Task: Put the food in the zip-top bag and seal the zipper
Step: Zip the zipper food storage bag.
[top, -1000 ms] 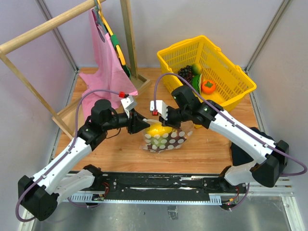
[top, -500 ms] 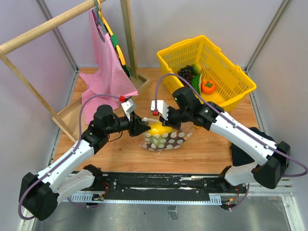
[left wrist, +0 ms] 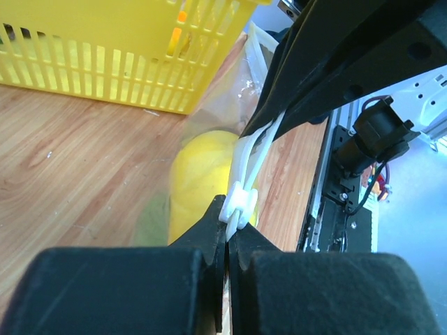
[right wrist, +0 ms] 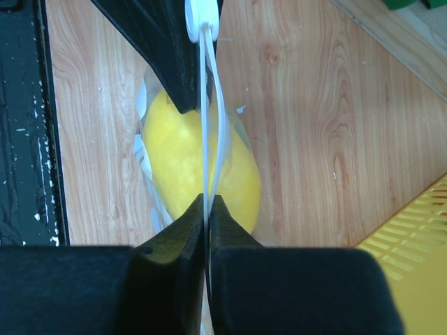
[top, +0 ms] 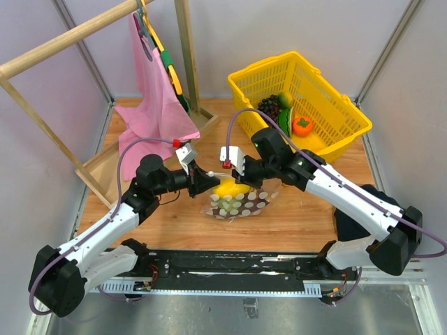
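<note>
While L gripper (left wrist: pixel 227 229) and R gripper (right wrist: pixel 207 204) both clamp the zipper (left wrist: pixel 255 150) | keep it taut btwn them, slide straight | lemon (right wrist: pixel 174 160) in bag (top: pixel 241 202) just under grip.

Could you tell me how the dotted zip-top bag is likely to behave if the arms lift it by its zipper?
Probably floppy: the zip-top bag drapes loosely below the zipper, which the left gripper and right gripper pinch. It is likely bottom-heavy, since the yellow fruit bulges its lower part, so it may swing. The thin clear film looks slick.
</note>
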Controlling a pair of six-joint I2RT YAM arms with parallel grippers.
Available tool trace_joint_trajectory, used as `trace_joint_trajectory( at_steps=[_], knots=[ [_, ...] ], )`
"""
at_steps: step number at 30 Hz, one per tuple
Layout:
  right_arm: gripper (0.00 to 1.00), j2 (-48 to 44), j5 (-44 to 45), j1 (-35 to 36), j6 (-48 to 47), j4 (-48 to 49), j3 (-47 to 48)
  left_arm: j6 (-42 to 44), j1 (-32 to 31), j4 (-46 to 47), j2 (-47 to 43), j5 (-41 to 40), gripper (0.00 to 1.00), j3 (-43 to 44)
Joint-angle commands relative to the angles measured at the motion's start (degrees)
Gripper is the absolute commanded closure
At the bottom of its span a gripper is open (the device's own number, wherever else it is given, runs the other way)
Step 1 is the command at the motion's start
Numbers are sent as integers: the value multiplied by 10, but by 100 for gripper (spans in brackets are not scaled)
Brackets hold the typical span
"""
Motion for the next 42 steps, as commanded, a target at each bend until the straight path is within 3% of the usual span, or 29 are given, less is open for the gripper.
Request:
trace_joint_trajectory(
  at_steps=[1,10,12,20,35,42],
  knots=[
    [89,-15,-41,-3,14,39,5,13,3,11,-12,14,100,6],
    [51,2,-96,-3,38,44,52,106,3,-137,-23,11,100,77],
    [49,-1,-107,-1,50,73,47,113,3,-144,-23,15,100,81],
    [59,-5,-139,11,79,213,12,109,3,-130,-22,29,100,74],
    [64,52,-188,24,101,219,31,108,3,-131,-33,29,100,69],
    [88,63,-185,24,98,205,36,107,3,-131,-36,20,100,69]
  ],
)
